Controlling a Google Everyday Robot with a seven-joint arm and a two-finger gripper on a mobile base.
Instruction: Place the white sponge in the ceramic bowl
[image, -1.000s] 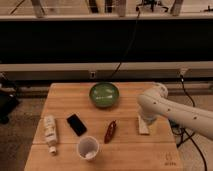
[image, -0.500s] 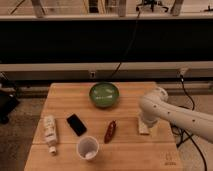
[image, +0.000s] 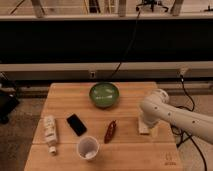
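Lying near the right side of the table (image: 65, 97), one sponge (image: 144, 129) is half hidden under the gripper (image: 146, 120); whether that is spread or pinching, I cannot tell. One bowl (image: 104, 94) stands well apart, with one cup (image: 88, 147), phone (image: 76, 124) and bottle (image: 49, 131).

White pincer (image: 145, 120) over off-white sponge (image: 144, 129), dark-green bowl (image: 104, 102), black phone (image: 76, 124), tan wooden table (image: 131, 151).

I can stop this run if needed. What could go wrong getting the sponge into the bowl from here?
The gripper is down at the white sponge at the right side of the table, mostly hidden under the arm, so a weak hold on that flat, soft block could go unnoticed and slip on the lift. The ceramic bowl sits back-left of it; a low sweep might clip its rim.
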